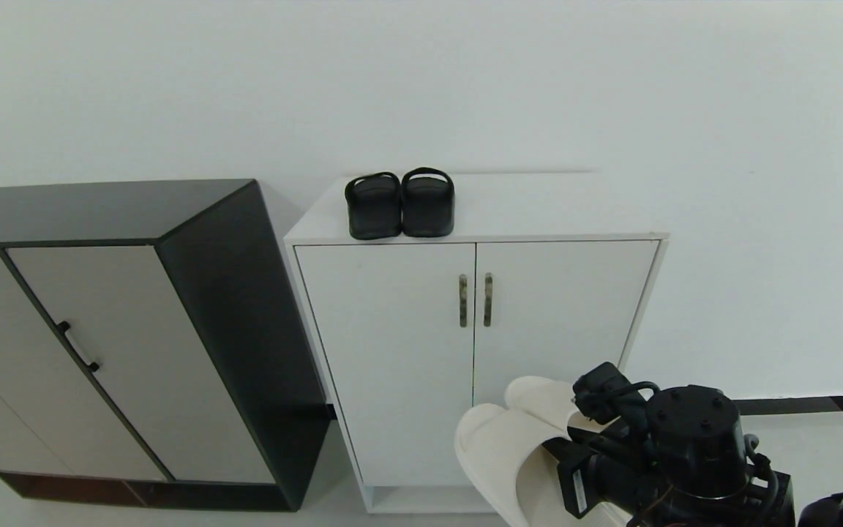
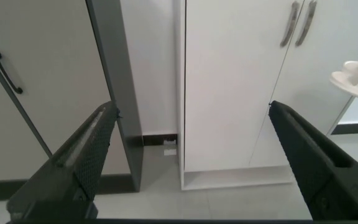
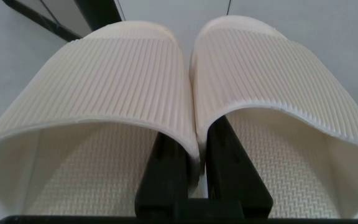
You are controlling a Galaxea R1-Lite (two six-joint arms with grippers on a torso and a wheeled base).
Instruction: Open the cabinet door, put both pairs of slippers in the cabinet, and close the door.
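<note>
Now right fingers (image 3: 166, 180) inside cream slippers (image 3: 129, 81), pinching straps.

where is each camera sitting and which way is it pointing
Head view: on the robot's head, looking forward and down at the shut white cabinet with black slippers on top; right arm lower right, holding cream slippers.
Left wrist view: on the left wrist, facing the white cabinet's front and black cabinet; open left gripper fingers frame it.
Right wrist view: on the right wrist, looking along right gripper fingers, one inside each cream slipper.
Shared: door handles in head and left wrist views; cream slippers in all three.
</note>
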